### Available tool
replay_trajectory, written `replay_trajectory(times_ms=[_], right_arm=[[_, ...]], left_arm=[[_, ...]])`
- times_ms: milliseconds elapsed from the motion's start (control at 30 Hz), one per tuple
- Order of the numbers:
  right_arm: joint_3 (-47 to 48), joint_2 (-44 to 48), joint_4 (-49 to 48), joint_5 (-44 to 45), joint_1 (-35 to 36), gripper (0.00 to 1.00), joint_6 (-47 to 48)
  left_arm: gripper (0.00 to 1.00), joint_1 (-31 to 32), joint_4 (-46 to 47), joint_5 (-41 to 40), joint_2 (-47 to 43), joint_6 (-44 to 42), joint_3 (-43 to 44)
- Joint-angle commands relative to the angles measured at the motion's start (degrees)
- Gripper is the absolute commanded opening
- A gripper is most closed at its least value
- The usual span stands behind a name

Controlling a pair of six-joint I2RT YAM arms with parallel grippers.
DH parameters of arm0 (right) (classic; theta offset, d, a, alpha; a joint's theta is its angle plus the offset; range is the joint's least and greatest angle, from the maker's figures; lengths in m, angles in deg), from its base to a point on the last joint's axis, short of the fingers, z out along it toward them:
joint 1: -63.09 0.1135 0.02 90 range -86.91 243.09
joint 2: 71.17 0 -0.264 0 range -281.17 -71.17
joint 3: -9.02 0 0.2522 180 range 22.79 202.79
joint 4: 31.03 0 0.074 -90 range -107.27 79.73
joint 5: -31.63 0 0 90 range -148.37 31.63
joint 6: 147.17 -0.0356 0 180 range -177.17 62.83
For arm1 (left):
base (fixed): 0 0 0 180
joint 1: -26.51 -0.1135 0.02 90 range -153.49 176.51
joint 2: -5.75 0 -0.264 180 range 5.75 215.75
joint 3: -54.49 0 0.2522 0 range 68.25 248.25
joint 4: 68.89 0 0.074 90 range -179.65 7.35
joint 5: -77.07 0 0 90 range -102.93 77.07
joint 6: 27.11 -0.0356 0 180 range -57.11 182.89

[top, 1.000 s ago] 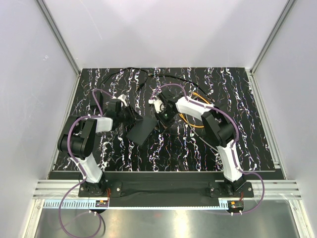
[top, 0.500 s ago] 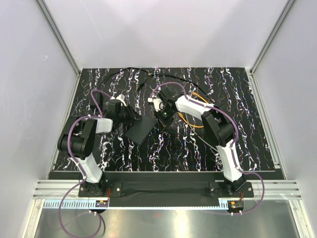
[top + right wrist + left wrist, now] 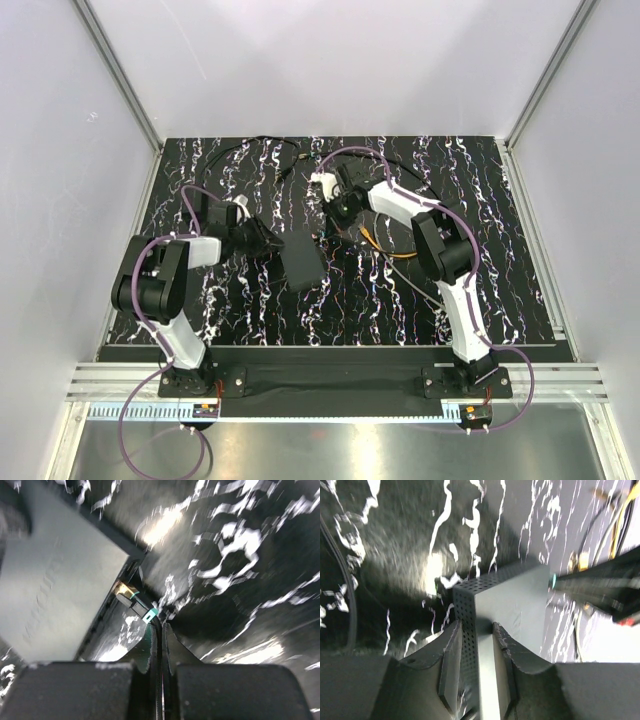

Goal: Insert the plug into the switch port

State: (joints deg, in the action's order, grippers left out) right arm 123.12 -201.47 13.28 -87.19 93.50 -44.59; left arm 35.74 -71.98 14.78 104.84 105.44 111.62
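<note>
Switch box [image 3: 303, 263] now farther right, long axis near-far, plug [image 3: 131, 600] beside.

the box [image 3: 515, 605] looks matt and dark, smooth on its broad face, its thin edge perforated with fine holes. the plug [image 3: 134, 600] has a shiny gold metal tip and a black plastic body. the table mat [image 3: 500, 250] is black, white-veined and faintly glossy.

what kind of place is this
Probably a lab robot test cell: plain white walls, aluminium frame rails, a black marbled mat, and a left arm and right arm bolted at its near edge.
</note>
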Motion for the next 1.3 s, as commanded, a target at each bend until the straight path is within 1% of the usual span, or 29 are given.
replay_trajectory(times_ms=[0, 67, 200, 233, 300, 467, 633, 800, 900, 967, 1100, 1233, 1267], right_arm=[[4.61, 0.66, -15.97, -10.29, 3.69, 0.00, -1.33], [2.43, 2.24, -15.87, -10.12, 4.13, 0.00, -1.50], [0.48, 4.70, -13.94, -7.84, 4.21, 0.02, -2.21], [0.39, 4.97, -13.50, -7.48, 4.13, 0.05, -2.38], [0.48, 5.06, -11.57, -7.13, 4.13, 0.06, -2.38], [-0.31, 5.67, -8.32, -7.30, 4.30, 0.06, -2.56], [-3.47, 6.99, -7.96, -8.36, 4.57, 0.05, -1.86], [-6.29, 8.48, -8.66, -8.45, 6.06, 0.01, -2.38], [-7.17, 8.83, -8.49, -8.54, 6.41, 0.02, -3.17], [-8.22, 9.10, -8.48, -8.97, 6.76, 0.02, -4.05], [-10.95, 10.59, -10.50, -7.75, 7.47, 0.05, -4.49], [-9.38, 9.72, -9.72, -6.69, 7.47, 0.06, -3.88], [-8.93, 9.45, -9.02, -6.69, 7.55, 0.12, -3.96]], left_arm=[[0.33, 3.07, -7.24, 15.80, -0.57, -1.49, 1.96], [0.37, 2.63, -8.47, 15.54, -0.04, -2.81, 3.37], [0.40, 2.63, -9.36, 15.28, 0.93, -3.61, 5.49], [0.41, 2.54, -9.36, 15.27, 1.19, -3.61, 5.67], [0.41, 2.63, -9.53, 14.93, 1.37, -4.05, 5.93], [0.42, 2.54, -10.50, 14.48, 2.95, -6.59, 8.74], [0.42, 1.93, -13.92, 13.69, 4.79, -10.63, 13.04], [0.43, 0.35, -19.81, 12.82, 6.29, -16.16, 18.05], [0.43, -0.27, -22.18, 12.46, 6.47, -18.36, 19.28], [0.43, -0.88, -24.55, 12.20, 6.64, -19.42, 19.82], [0.43, -1.50, -25.27, 11.93, 6.03, -20.13, 19.03], [0.43, -1.50, -24.65, 11.76, 4.54, -19.43, 16.40], [0.43, -1.50, -24.56, 11.59, 4.36, -19.52, 16.13]])
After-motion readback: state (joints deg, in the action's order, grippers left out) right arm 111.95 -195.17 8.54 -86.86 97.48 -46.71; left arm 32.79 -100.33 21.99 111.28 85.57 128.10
